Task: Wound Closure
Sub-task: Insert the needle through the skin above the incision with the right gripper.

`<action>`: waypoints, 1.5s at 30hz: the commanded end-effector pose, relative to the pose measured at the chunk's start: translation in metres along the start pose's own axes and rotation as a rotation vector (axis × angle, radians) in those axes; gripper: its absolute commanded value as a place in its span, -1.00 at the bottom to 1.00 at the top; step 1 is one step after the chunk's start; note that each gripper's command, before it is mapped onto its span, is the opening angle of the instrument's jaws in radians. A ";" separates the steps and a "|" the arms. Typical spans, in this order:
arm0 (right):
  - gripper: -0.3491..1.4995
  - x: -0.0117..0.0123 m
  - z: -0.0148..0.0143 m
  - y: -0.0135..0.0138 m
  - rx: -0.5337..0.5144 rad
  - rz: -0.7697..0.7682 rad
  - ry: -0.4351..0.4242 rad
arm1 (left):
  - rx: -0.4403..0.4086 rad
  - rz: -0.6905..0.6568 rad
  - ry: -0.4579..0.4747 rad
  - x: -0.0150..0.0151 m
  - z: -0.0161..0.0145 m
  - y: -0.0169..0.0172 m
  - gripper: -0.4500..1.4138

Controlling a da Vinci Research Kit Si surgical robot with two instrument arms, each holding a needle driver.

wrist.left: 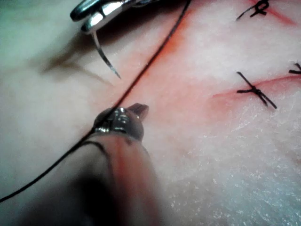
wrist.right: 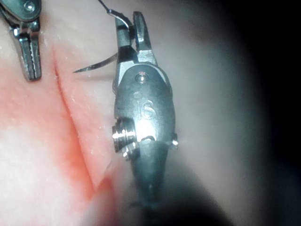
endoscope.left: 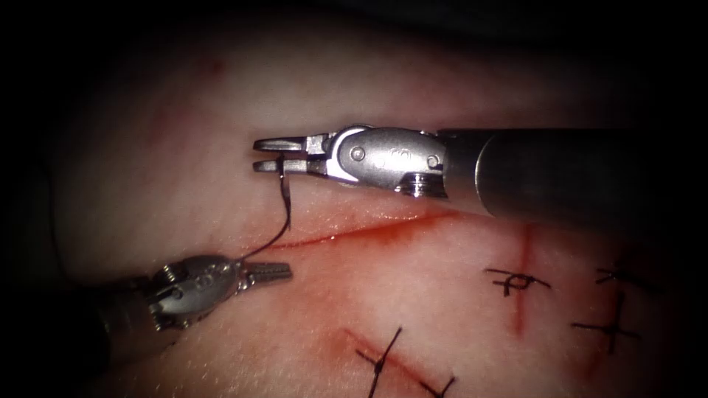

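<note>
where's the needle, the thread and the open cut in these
needle [wrist.left: 107, 60], left wrist view, on its curved body below the right tool's jaws
thread [endoscope.left: 271, 237], endoscope view, on the strand running to the left tool
cut [endoscope.left: 369, 230], endoscope view, on its red line in the tissue

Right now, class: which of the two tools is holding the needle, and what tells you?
The right arm's tool: the curved needle hangs from its jaws above the tissue. The left arm's tool has only thread at its jaws.

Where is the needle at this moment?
The needle is held near its thread end by the right tool, hanging free above the cut, clear of the tissue.
</note>
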 end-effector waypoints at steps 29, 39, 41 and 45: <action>-1.00 -0.0049 0.0028 -0.0024 0.046 -0.216 0.014 | -0.053 -0.010 -0.052 -0.0002 -0.0009 0.0009 -0.86; -1.00 -0.0059 0.0033 -0.0047 0.088 -0.318 0.045 | -0.062 -0.014 -0.054 -0.0003 -0.0018 0.0006 -0.84; -1.00 -0.0059 0.0035 -0.0056 0.104 -0.372 0.064 | -0.068 -0.020 -0.054 -0.0004 -0.0022 0.0005 -0.84; -1.00 -0.0060 0.0033 -0.0065 0.118 -0.449 0.082 | -0.073 -0.019 -0.056 -0.0004 -0.0029 0.0004 -0.86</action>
